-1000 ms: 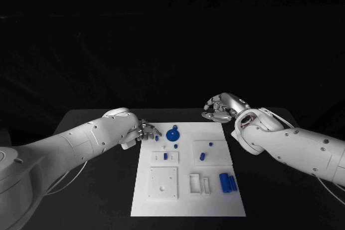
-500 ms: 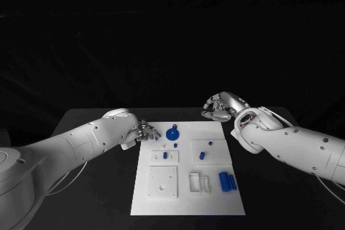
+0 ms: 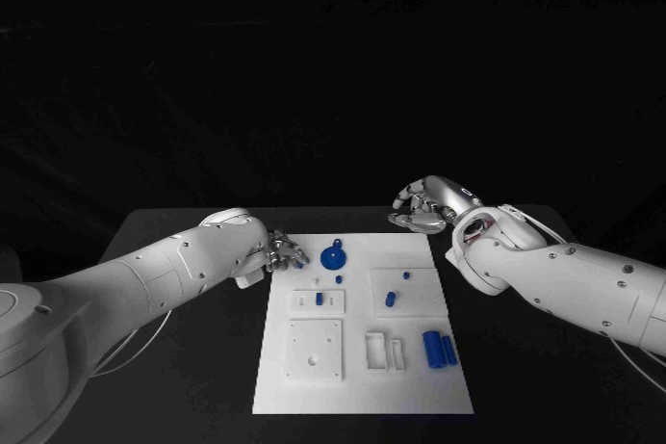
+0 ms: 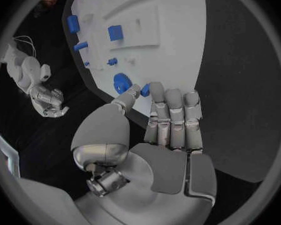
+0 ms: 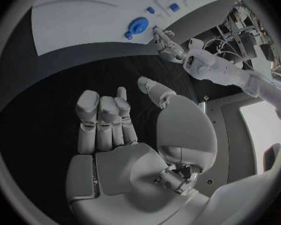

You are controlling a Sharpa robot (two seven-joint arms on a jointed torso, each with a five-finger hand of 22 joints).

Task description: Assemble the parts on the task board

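The white task board (image 3: 364, 367) lies in the middle of the table, also seen in the left wrist view (image 4: 178, 20). My left hand (image 3: 278, 253) hovers at the board's far left corner. It is about to pinch a small blue part (image 4: 145, 90) between thumb and a finger. Just beside it on the board lies a round blue disc (image 3: 333, 259) with a tab. My right hand (image 3: 423, 206) hangs over the table just beyond the board's far edge. Its fingers (image 5: 103, 115) are loosely bent side by side, thumb apart, with nothing in them.
On the board sit a blue peg (image 3: 390, 298), a small blue piece in a white block (image 3: 320, 299) and two blue cylinders (image 3: 440, 351) at the near right. White blocks (image 3: 315, 350) stand near the front. Black table surrounds the board.
My left hand has stayed at the board's far left corner by the small blue part. The right hand has not moved.
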